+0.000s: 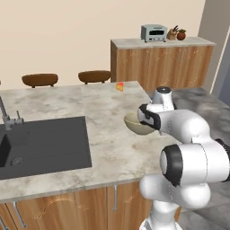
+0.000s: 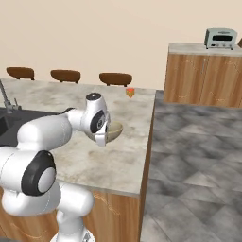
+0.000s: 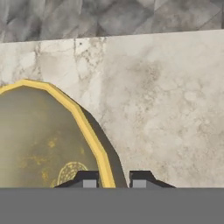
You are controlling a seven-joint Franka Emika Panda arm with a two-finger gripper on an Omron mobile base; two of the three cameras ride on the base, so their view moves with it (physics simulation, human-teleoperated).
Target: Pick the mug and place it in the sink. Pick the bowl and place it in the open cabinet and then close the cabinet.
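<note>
One olive-beige bowl (image 3: pixel 39 140) was on the marble bench (image 1: pixel 90 108), near its right edge. The two fingers (image 3: pixel 89 183) were nearly closed on the bowl's rim, one inside, one outside. One dark sink (image 1: pixel 45 143) lay well apart at the left; three brown stools (image 2: pixel 66 75) stood behind the bench.

I read the counter (image 1: pixel 67 101) as matt mottled beige stone, smooth. Sink (image 1: pixel 49 143) is dark grey, matt; faucet (image 1: pixel 5 114) looks like dull grey metal. Bowl (image 3: pixel 39 144) has a smooth olive inside with a yellow rim, faintly glossy. Cabinet fronts (image 1: pixel 67 209) are warm wood grain, and the floor (image 2: pixel 198 156) is grey marbled tile.
</note>
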